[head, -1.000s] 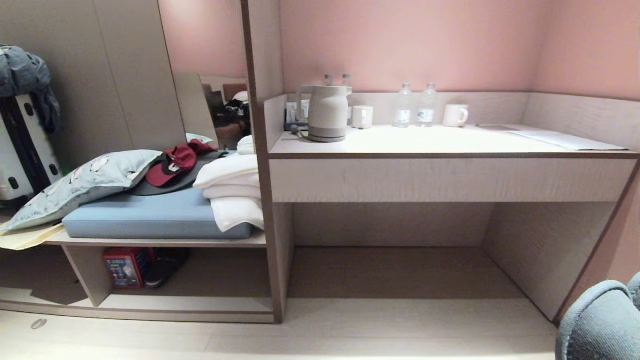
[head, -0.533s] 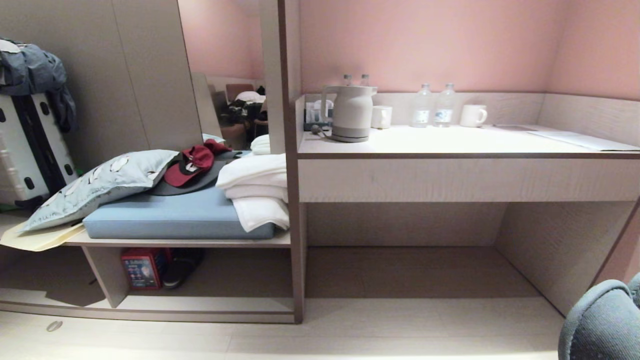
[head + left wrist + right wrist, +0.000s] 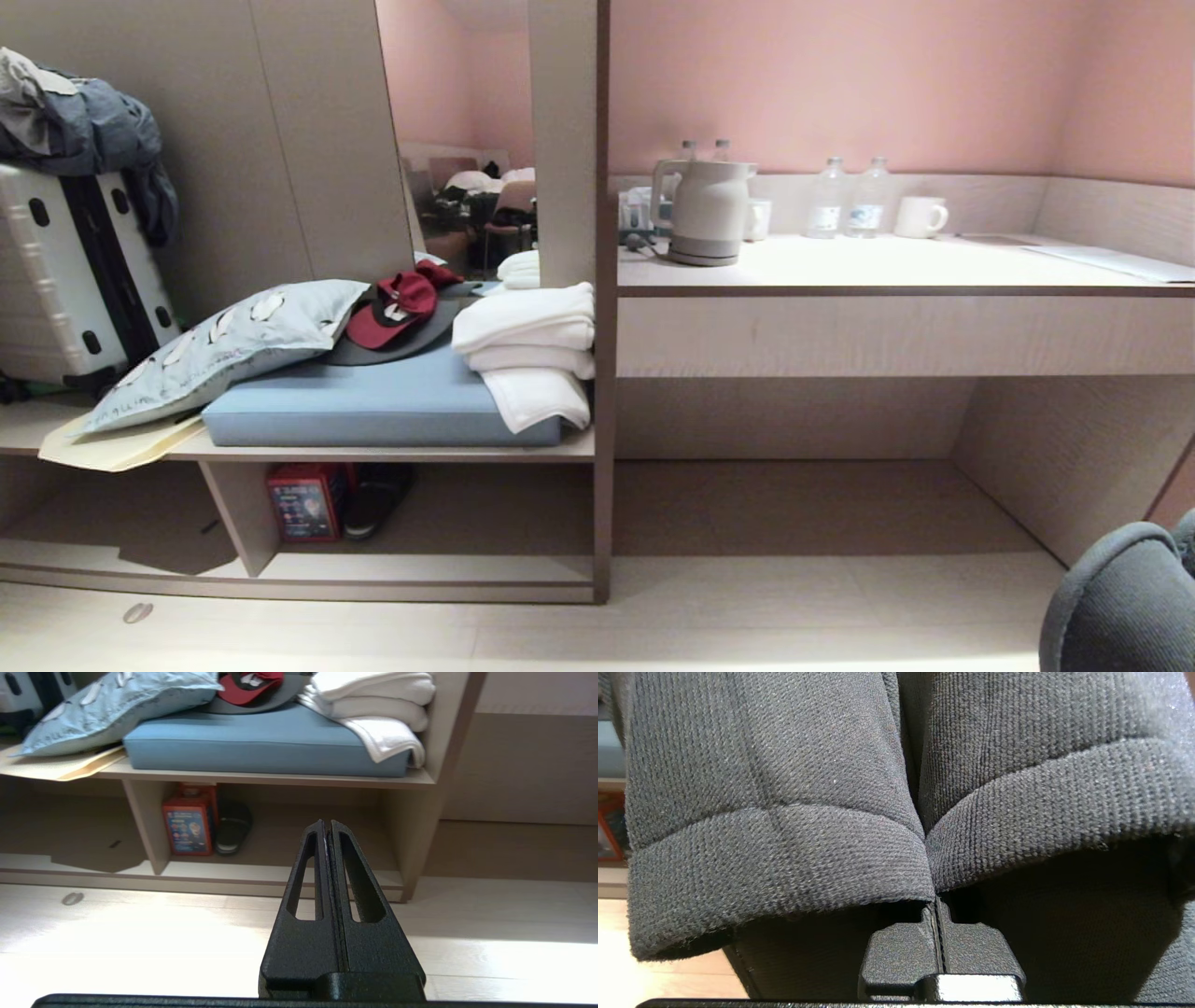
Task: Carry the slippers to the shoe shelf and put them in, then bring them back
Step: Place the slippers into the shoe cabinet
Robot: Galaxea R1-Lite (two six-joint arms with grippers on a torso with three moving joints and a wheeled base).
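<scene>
A pair of dark charcoal-grey fabric slippers (image 3: 775, 812) fills the right wrist view, side by side, their inner edges pinched together. My right gripper (image 3: 936, 904) is shut on them, its fingertips hidden inside the openings. The head view catches one rounded toe of the slippers (image 3: 1125, 597) at the bottom right corner. The shoe shelf (image 3: 420, 567) is the low pale cubby under the cushioned bench, left of centre. It faces the left wrist camera, bottom plank (image 3: 280, 872) showing. My left gripper (image 3: 325, 823) hangs shut and empty above the floor in front of it.
Inside the cubby stand a red box (image 3: 303, 502) and a lone black shoe (image 3: 373, 499). The bench above carries a blue cushion (image 3: 373, 406), pillow, red cap and folded towels (image 3: 532, 364). A suitcase (image 3: 65, 271) stands far left. The desk (image 3: 887, 266) on the right holds a kettle, bottles and mugs.
The whole head view has slid to the right, so the camera has moved left along the furniture. The slipper toe keeps its place in the corner.
</scene>
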